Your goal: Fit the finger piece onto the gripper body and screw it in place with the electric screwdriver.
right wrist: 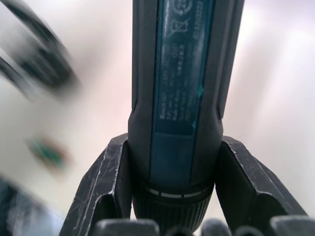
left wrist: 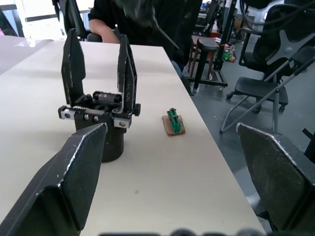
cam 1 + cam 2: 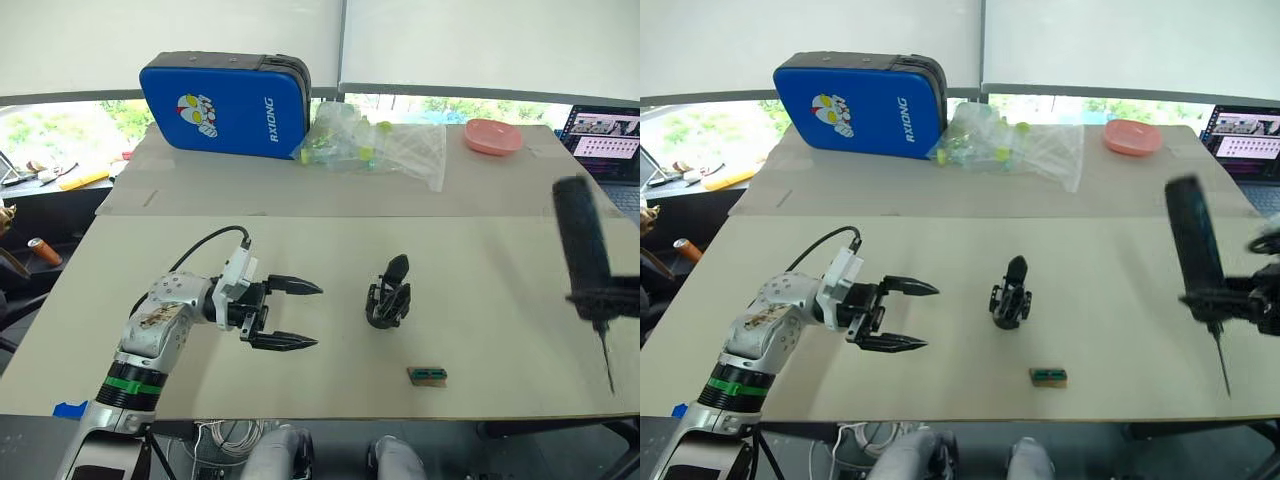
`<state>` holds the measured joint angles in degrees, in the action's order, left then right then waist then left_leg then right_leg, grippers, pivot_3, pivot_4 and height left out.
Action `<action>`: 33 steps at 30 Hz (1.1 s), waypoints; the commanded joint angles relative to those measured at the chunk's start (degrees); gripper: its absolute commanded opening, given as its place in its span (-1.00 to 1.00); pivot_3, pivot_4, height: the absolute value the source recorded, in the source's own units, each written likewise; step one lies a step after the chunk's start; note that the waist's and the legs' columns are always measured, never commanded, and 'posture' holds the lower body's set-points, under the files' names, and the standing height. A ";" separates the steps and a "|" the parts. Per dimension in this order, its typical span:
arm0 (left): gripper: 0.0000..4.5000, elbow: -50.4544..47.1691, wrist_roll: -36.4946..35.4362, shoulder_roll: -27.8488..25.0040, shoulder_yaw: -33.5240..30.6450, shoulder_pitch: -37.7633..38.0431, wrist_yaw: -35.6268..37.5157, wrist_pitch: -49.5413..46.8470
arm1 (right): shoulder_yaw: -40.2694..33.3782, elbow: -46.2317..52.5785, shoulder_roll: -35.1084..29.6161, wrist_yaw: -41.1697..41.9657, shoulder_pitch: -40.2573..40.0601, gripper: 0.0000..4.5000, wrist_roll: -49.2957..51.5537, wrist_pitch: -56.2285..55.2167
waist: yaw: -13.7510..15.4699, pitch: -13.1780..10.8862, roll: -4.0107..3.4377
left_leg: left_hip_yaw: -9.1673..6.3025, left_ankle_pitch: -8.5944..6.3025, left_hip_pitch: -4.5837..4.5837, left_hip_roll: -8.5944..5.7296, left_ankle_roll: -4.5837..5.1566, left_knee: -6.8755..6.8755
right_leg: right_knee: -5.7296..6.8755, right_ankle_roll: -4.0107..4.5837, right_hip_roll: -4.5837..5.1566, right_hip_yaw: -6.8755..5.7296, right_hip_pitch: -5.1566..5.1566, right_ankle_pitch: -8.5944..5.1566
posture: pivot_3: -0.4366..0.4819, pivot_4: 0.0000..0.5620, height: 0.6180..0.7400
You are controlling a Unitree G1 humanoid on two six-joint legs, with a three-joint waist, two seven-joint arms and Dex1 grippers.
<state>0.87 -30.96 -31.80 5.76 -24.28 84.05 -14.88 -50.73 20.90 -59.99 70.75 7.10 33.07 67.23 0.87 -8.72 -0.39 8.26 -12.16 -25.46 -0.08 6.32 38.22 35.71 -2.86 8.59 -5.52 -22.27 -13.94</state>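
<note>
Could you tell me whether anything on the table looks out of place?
Nothing stands out. The gripper body stands upright mid-table, and the right gripper holds the screwdriver bit-down, off to the side.

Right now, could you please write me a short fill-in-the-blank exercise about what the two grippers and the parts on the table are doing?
1. The right gripper is shut on the ____.
2. The left gripper is ____, holding nothing.
3. The gripper body stands on the table with ____ black fingers pointing up, as the left wrist view shows.
4. The small green block lies on the table nearer the ____ gripper.

Missing words: electric screwdriver; open; two; left
</note>
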 commanded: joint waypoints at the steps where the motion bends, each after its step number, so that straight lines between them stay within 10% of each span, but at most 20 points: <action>1: 1.00 -0.23 0.60 -0.49 -0.60 0.70 0.45 2.18 | -9.74 12.57 6.64 -7.00 4.01 -0.14 9.26 1.62 | -0.03 0.00 0.06 | -0.01 0.00 0.01 0.01 0.00 0.01 | 0.00 0.00 0.01 0.00 0.00 0.00 | -0.05 -0.47 1.00; 6: 1.00 -0.81 3.57 -0.43 1.05 3.44 -0.18 5.27 | -7.93 30.69 25.82 -17.61 0.79 -0.14 18.76 -10.28 | -0.10 0.01 0.21 | -0.17 -0.03 0.09 0.06 -0.04 0.00 | -0.17 0.00 0.12 -0.01 -0.03 0.01 | -0.05 -0.47 1.00; 13: 1.00 -6.69 10.28 1.75 7.34 8.60 -7.85 5.55 | 11.53 35.98 38.15 -11.66 -13.90 -0.14 11.31 -33.56 | -0.11 0.01 0.21 | -0.07 -0.05 0.11 -0.07 0.01 -0.01 | -0.10 -0.07 -0.08 0.03 -0.09 0.01 | -0.05 -0.47 1.00; 33: 1.00 -1.42 22.53 13.99 21.25 9.21 -20.64 9.40 | 15.30 19.41 30.49 -3.73 -26.34 -0.14 7.05 -60.40 | 0.29 0.01 0.21 | -0.08 -0.18 0.20 0.02 0.22 0.08 | 0.07 0.05 0.15 0.07 -0.11 -0.05 | -0.05 -0.47 1.00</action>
<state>-1.15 -8.95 -19.14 25.46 -14.64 64.00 -6.24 -34.40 40.14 -29.04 67.32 -19.25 38.02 9.92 1.17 -8.71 -0.18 8.17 -12.40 -25.25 -0.06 6.63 38.31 35.77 -2.82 8.77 -5.45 -22.38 -13.98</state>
